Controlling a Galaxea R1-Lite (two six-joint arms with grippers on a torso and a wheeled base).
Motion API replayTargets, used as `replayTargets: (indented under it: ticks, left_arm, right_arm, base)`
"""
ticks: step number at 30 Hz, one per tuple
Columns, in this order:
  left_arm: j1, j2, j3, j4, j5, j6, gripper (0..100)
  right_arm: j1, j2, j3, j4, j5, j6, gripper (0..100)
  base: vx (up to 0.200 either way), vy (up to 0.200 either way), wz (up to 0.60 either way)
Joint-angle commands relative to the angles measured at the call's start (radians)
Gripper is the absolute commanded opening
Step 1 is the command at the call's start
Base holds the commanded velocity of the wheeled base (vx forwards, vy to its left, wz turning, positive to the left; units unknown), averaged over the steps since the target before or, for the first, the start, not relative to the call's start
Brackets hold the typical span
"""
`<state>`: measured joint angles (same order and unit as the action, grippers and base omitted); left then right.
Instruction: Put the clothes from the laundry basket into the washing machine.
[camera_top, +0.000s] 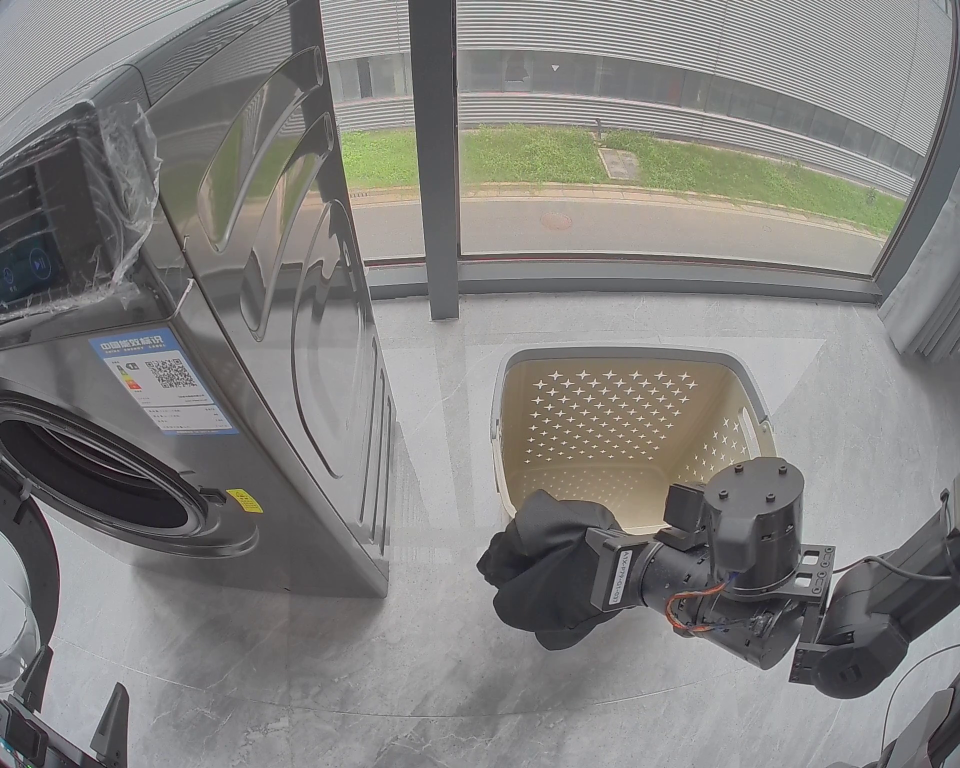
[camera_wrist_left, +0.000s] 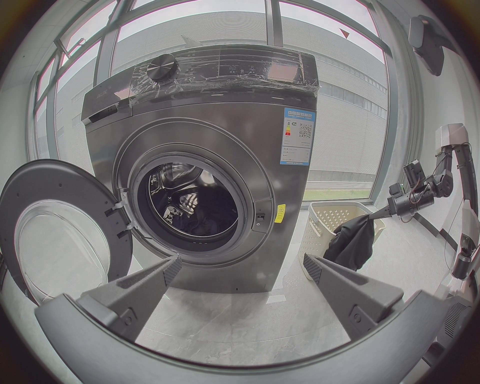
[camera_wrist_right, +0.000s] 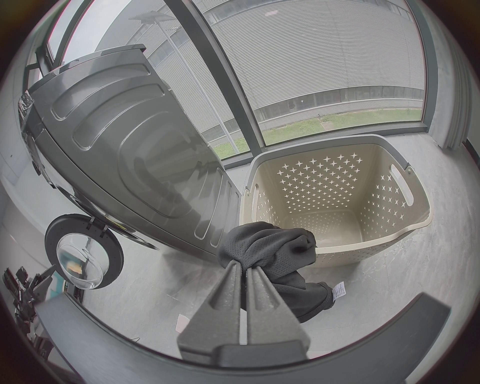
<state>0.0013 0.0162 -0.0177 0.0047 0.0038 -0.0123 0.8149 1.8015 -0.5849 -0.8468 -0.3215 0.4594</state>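
The right tool is pinched shut on a dark garment. It holds it clear of the floor, with the basket just behind the bundle and its near rim close by. Nothing else shows inside the basket.

The garment is bunched around the tips and has no firm shape. Most of it hangs below the tool, so its long axis runs roughly straight down, with a loose tail and a white tag at the low end.

The coming move is to let go of the garment at the basket's near rim and grip it again; the drum mouth comes after. The tool points toward the washer, and the mouth lies well apart, ahead of the tips on the washer's front face. The washer's front corner stands between them. In my judgement the tool has to carry the bundle past that corner and then turn in toward the mouth, high enough for the tail to clear the lower lip.

The door is swung wide on the mouth's far side, out of that path. Something dark already lies in the drum.

The left tool is wide open and holds nothing. It faces the mouth and is the nearer of the two.
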Motion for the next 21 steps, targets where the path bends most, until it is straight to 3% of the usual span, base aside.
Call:
replayTargets:
  ticks: [1, 6, 7, 21]
  left_arm:
    - [0.0, -0.012, 0.016, 0.0, 0.001, 0.0, 100]
    - [0.0, -0.012, 0.016, 0.0, 0.001, -0.001, 100]
    - [0.0, -0.012, 0.016, 0.0, 0.001, -0.001, 100]
    - [0.0, -0.01, 0.016, 0.0, -0.001, -0.001, 100]
  right_arm:
    - [-0.002, 0.025, 0.019, 0.0, 0.004, -0.001, 0]
    - [-0.008, 0.154, 0.017, -0.003, 0.007, 0.002, 0]
    - [-0.008, 0.157, 0.017, -0.003, 0.007, 0.002, 100]
    - [-0.065, 0.374, -0.101, -0.054, 0.009, -0.042, 100]
  base:
    - [0.0, 0.0, 0.0]
    - [0.0, 0.0, 0.0]
    - [0.0, 0.0, 0.0]
    - [0.0, 0.0, 0.0]
